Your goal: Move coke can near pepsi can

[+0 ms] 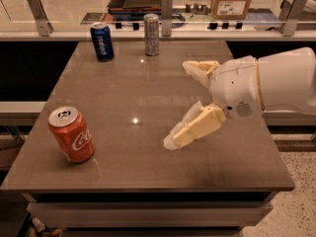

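The coke can (71,135) stands at the worktop's (143,93) near left corner, well apart from the pepsi can (101,42), which stands at the far left edge. Near the pepsi can's right stands a slim silver can (151,27). Right of centre the claw (180,105) hovers above the worktop, fingers spread wide, pointing left toward the coke can. Its white arm (281,83) reaches in from the right.

Light: warm light is coming down from above, and the room is looking a bit dim.
Glare: two small white spots are shining on the table (123,93), one in the middle and one toward 12 o'clock.
Shadow: a soft dark patch is lying under the gripper (177,104), which is hanging wide open at 3 o'clock.
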### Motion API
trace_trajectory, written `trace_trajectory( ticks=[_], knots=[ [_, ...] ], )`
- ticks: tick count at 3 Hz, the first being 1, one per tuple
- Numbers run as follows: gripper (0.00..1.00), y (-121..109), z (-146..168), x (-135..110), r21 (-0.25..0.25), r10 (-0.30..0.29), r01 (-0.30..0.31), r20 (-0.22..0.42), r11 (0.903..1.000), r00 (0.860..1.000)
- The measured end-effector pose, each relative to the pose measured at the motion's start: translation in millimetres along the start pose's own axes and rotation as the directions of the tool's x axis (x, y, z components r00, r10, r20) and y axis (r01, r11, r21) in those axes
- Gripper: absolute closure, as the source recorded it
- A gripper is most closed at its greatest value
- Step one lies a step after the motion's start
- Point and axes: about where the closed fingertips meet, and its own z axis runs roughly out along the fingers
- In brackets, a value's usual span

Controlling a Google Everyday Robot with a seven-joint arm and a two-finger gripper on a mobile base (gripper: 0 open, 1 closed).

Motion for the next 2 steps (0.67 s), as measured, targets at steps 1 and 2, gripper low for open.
trace_trajectory(
  ticks=[1,2],
  knots=[
    [0.00,1,26,6,-0.052,0.007,-0.005,0.029,0.9987,1.000],
    [0.00,8,53,4,-0.113,0.009,0.000,0.080,0.9936,0.997]
  ],
)
